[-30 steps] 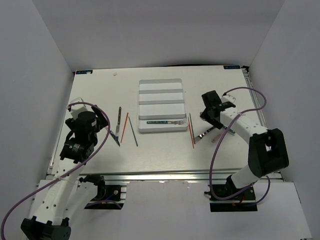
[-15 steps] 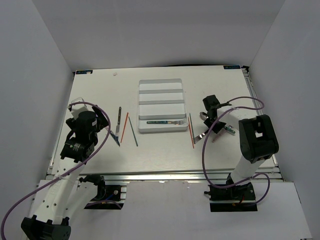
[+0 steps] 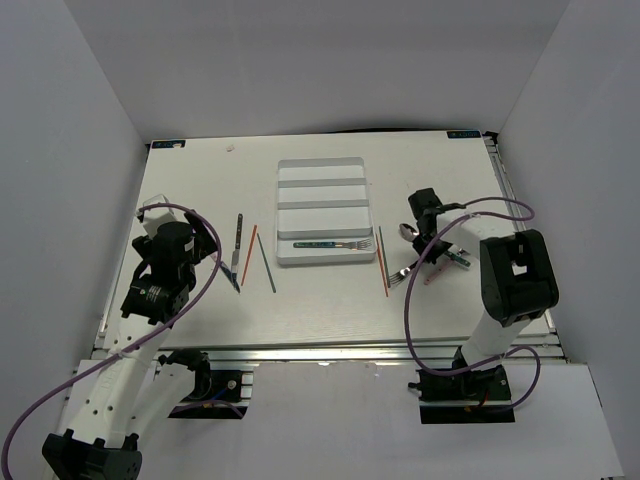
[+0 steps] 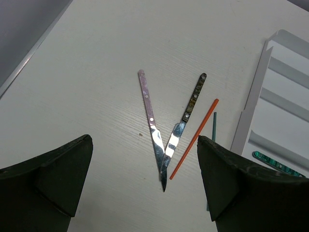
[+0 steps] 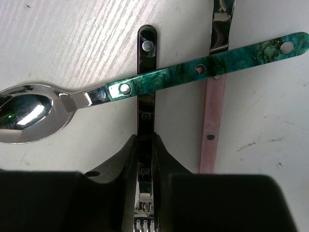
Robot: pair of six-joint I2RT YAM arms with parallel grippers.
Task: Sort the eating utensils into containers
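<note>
well, the right gripper (image 5: 146, 145) is pinched on the dark-handled steel fork (image 5: 147, 99) low on its handle, near the tines, probably because the green marbled-handle steel spoon (image 5: 193, 67) lies crossed over the far end. the pink-handled flat utensil (image 5: 214, 125) lies just beside it, also under that spoon, so a lift may drag both. the white rectangular plastic tray (image 3: 322, 222) sits to the left, a green-handled fork (image 3: 330, 243) in its nearest compartment and the orange and dark chopstick pair (image 3: 383, 262) between. the left gripper (image 4: 145, 159) hangs spread wide over two tip-crossed steel knives (image 4: 150, 118), the tray's raised wall to their right
</note>
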